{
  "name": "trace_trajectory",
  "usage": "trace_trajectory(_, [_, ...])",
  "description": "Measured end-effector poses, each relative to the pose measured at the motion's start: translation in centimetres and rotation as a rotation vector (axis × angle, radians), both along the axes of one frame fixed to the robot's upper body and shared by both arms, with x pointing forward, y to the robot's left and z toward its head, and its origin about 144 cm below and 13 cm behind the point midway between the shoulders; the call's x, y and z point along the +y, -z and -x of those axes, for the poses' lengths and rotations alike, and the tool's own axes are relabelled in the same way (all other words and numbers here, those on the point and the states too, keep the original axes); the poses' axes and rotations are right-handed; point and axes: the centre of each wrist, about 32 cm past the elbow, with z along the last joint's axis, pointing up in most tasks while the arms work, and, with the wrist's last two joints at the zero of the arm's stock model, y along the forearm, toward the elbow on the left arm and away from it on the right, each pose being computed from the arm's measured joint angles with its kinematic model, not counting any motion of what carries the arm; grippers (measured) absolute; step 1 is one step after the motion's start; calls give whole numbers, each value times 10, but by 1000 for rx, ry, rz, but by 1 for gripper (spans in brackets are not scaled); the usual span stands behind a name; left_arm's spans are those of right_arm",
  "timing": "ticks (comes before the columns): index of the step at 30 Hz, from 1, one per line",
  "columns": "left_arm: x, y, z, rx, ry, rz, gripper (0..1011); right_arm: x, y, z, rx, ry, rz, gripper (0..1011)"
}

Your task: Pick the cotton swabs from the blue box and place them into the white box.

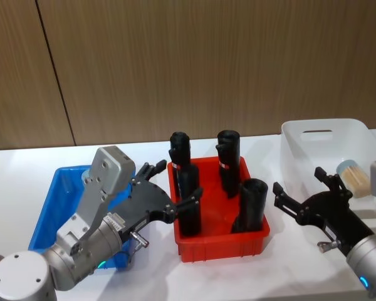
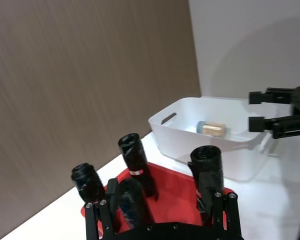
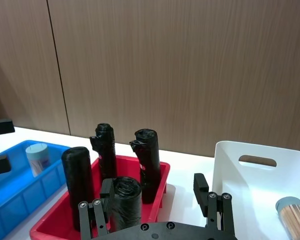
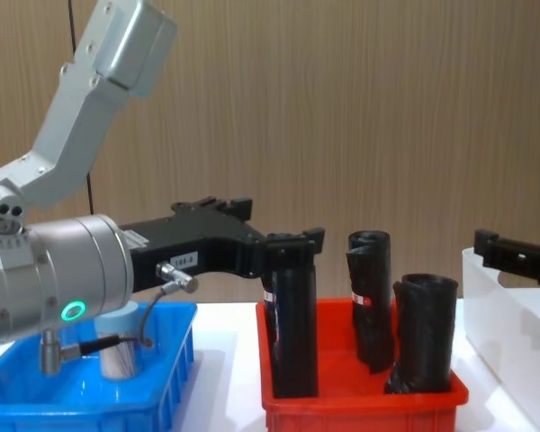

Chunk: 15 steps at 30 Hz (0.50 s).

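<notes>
The blue box (image 1: 53, 207) sits at the left with one cotton swabs jar (image 3: 38, 157) standing in it; in the chest view that jar (image 4: 119, 353) is partly behind a cable. Another cotton swabs jar (image 1: 354, 176) lies on its side in the white box (image 1: 301, 147) at the right. My left gripper (image 1: 175, 182) hangs open and empty above the gap between the blue box and the red bin. Open and empty too, my right gripper (image 1: 299, 182) hovers at the white box's left wall. From the left wrist, the lying jar (image 2: 212, 129) and the right gripper (image 2: 277, 112) show.
A red bin (image 1: 222, 241) stands between the two boxes and holds several tall black rolls (image 1: 188, 204), some upright and some leaning. A wooden wall runs behind the white table (image 1: 25, 166).
</notes>
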Motion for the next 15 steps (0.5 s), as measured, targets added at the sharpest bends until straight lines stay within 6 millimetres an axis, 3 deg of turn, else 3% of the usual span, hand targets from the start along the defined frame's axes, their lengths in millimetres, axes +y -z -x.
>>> trace_trajectory(15, [-12,5,15,-41,-159,0,1004,2,0,4,-3,1,-7,1002])
